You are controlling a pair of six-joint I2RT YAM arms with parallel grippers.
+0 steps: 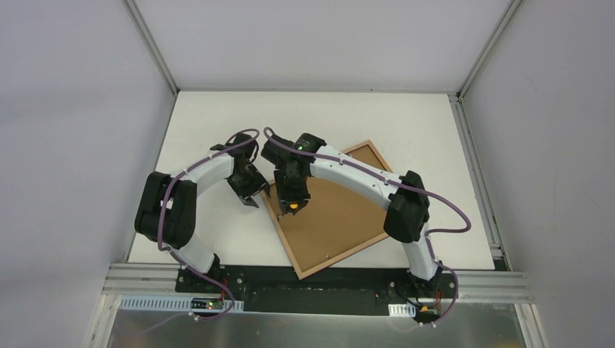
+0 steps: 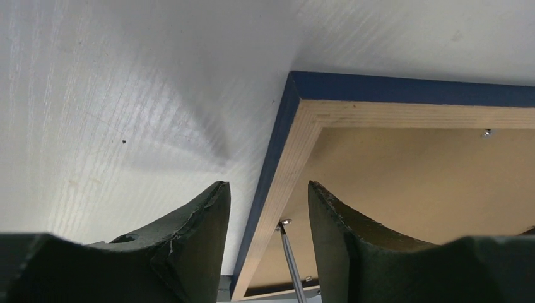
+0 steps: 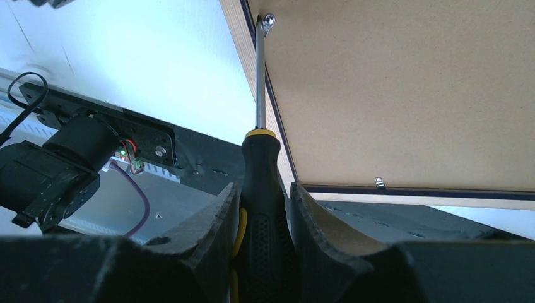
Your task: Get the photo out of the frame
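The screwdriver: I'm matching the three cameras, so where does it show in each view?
Top external: screwdriver, centre, at the frame's left rim.
Left wrist: only its shaft, bottom centre, seen between the open jaws.
Right wrist: handle bottom centre, gripped in the jaws, shaft pointing up.
Shared landmark: the frame's wooden rim beside the tip.

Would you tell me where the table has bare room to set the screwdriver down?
The far strip of table between the frame and the back wall is bare; so is the near patch between left arm and frame. Crowded: the frame's left edge, where left claw and right claw, which grips the screwdriver, meet.
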